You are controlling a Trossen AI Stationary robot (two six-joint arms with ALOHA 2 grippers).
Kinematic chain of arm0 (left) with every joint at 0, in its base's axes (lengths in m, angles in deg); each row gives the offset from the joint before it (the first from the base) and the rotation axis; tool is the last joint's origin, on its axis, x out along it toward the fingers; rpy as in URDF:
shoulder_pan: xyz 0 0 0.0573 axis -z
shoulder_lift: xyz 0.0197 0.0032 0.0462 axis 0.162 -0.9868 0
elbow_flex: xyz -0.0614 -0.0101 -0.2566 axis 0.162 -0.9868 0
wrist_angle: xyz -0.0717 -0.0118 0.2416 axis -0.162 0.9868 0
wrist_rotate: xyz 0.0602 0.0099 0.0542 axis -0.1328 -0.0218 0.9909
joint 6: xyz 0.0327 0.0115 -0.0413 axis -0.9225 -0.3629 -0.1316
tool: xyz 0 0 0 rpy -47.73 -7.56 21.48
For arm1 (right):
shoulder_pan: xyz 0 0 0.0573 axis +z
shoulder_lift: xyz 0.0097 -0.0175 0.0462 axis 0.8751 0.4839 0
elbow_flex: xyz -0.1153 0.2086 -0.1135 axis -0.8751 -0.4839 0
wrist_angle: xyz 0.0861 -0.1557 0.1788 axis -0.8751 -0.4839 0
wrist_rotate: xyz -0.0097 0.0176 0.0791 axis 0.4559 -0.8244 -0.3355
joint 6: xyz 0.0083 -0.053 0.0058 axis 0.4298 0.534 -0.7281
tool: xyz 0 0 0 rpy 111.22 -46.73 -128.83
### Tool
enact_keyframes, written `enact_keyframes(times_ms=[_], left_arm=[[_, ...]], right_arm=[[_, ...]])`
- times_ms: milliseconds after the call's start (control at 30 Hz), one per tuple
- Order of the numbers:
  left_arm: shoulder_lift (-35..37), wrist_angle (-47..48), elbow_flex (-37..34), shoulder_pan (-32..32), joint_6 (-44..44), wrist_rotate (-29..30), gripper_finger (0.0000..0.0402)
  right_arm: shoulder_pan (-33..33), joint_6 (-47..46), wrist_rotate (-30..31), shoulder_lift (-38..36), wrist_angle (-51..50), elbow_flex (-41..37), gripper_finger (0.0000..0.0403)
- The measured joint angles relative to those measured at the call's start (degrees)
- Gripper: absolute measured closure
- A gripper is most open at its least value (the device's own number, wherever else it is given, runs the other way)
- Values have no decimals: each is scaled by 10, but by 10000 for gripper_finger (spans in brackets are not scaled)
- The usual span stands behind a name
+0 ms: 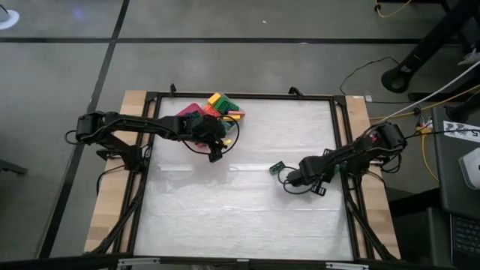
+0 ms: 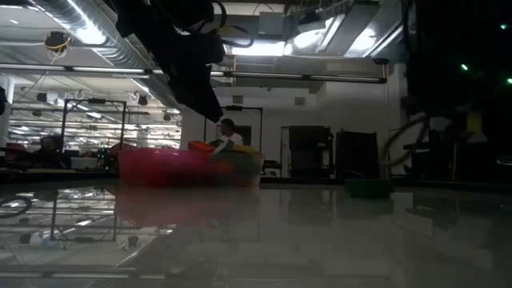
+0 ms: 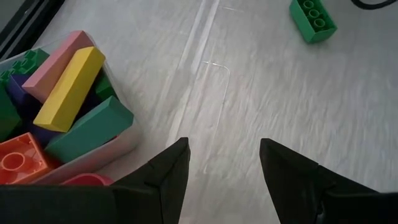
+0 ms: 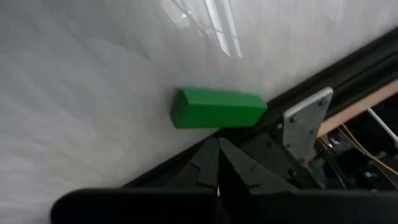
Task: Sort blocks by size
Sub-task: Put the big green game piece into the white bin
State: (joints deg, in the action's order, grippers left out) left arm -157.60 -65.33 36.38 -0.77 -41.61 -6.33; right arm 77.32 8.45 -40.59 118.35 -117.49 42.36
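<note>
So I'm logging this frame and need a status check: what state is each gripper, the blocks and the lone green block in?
Left gripper: open, empty, beside the tray.
Right gripper: shut, empty, near the green block.
Green block: lying alone on the table, apart from both grippers.
Blocks: piled in the tray, unsorted.
Tray: full, resting on the table.

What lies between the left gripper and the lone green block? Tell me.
Only bare white table between the left gripper and the green block, in the high view.

blocks [image 1: 216, 106] piled in tray [image 1: 187, 112], lone block [image 1: 277, 168] well right
</note>
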Motion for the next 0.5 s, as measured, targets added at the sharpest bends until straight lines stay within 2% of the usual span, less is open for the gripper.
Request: enact_keyframes(times_ms=[167,500], left_arm=[[0,0,0,0,0,0,219],[0,0,0,0,0,0,219]], right_arm=[[-1,-14,-30,0,26,-45,398],[-1,-15,-27,0,90,-82,398]])
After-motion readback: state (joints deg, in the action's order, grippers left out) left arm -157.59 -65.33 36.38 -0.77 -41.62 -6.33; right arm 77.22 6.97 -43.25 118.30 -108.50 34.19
